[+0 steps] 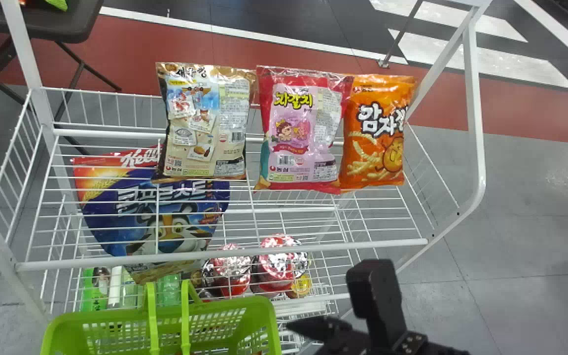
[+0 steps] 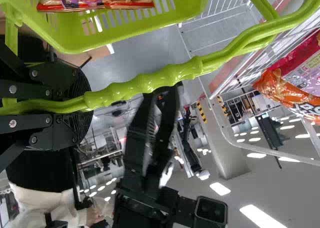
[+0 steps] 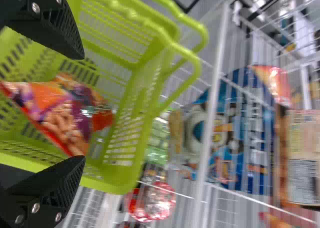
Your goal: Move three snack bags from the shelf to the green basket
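The right gripper [image 3: 81,107], two flat black fingers, has its jaws spread wide with nothing between them, beside the basket. The left gripper [image 2: 85,101] has its jaws pressed around the ribbed green plastic handle [image 2: 145,90] of the open-sided lime-green basket [image 1: 230,304].

Inside the basket lies a shiny orange, red and purple snack bag [image 3: 65,112] printed with curled snacks; one of the three seems delivered, so the likely step is fetching another.

Beyond the basket, on the white wire shelf [image 1: 244,250], three glossy film bags face the camera in a row: a tan bag with a pale back panel [image 1: 205,123], a pink and red bag [image 1: 301,130] and a bright orange bag [image 1: 377,133]. The last two touch.

Each should be light, puffy and slippery, soft outside with brittle contents. A gentle pinch across the crimped top seam looks safest; a hard squeeze on the belly could crush or pop it.

The orange bag's outer side has some room before the slanting white side frame. The front rail and the basket's handles are the edges to clear. Lifting high first, then coming down over the basket, seems the easiest way.
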Robot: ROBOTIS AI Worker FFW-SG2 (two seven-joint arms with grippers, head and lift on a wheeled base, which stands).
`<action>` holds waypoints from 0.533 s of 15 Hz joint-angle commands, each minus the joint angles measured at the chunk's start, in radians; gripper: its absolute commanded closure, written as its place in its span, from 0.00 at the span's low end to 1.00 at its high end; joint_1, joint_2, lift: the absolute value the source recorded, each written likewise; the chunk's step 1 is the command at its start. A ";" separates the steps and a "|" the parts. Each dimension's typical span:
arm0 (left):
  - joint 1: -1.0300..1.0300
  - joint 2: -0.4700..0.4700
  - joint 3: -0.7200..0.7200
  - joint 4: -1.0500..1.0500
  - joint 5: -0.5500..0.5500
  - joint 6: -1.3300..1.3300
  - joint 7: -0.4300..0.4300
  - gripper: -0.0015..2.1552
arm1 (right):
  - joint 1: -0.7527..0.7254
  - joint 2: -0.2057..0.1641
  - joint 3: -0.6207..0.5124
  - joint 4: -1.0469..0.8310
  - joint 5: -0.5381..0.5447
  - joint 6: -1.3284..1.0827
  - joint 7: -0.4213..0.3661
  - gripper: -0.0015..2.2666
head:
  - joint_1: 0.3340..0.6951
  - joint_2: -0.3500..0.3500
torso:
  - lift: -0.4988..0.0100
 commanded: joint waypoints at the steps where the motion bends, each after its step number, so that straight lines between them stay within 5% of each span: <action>1: 0.002 -0.002 -0.007 -0.001 -0.007 0.001 0.005 0.72 | 0.000 0.011 -0.032 0.061 -0.067 -0.344 -0.005 0.03 | 1.00 0.00 | 0.89; 4: -0.007 0.000 -0.035 -0.001 -0.032 0.010 0.014 0.72 | -0.029 0.040 -0.004 0.214 -0.099 -0.860 -0.069 0.03 | 1.00 0.00 | 0.89; 8: -0.021 0.007 -0.044 -0.001 -0.035 0.038 0.020 0.72 | -0.313 0.070 0.174 0.446 -0.006 -0.918 -0.237 0.02 | 1.00 0.01 | 0.89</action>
